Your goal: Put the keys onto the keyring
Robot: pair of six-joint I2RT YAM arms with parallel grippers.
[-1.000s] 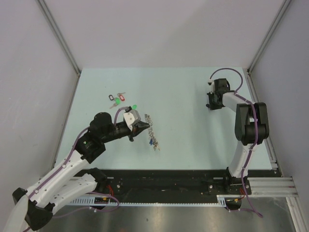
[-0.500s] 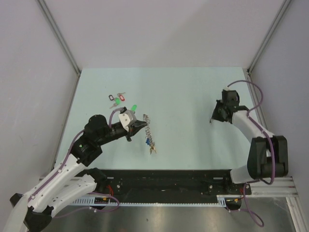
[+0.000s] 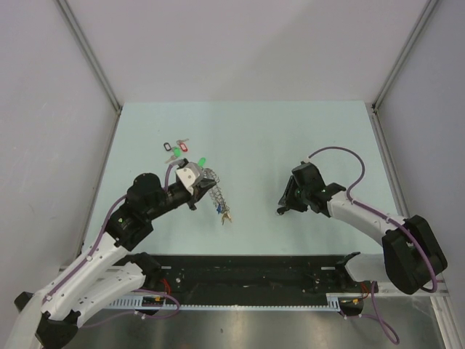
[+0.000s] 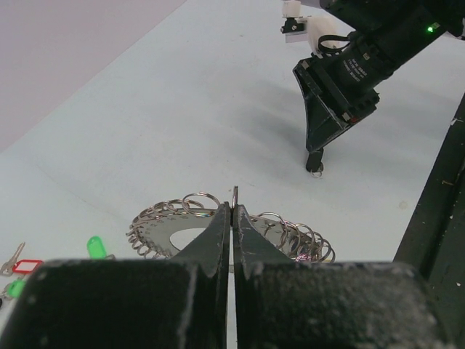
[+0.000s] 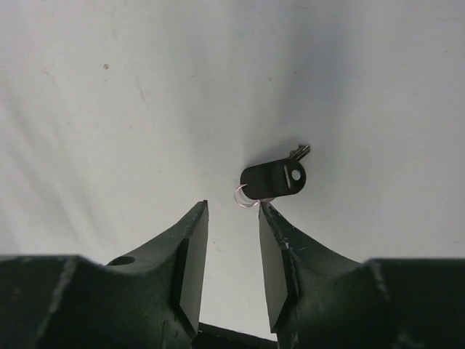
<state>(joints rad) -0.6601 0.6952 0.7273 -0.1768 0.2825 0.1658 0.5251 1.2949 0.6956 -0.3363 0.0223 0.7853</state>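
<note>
The left tool point(image 4: 232, 209) is clenched on the rim of the keyring point(image 4: 294, 236), a thin sliver of metal pinched between its tips. The coiled loop spreads just beyond them over the pale tabletop point(image 3: 290, 138), and a few strung keys point(image 3: 226, 216) trail from the ring's near end. Off to that tool's left lie loose keys point(image 3: 176, 150) with red, green and black tags. Well ahead of it, the right tool point(image 5: 232, 211) stands released, jaws parted, a black-tagged key point(image 5: 275, 177) lying flat just past its fingertips, unheld.
</note>
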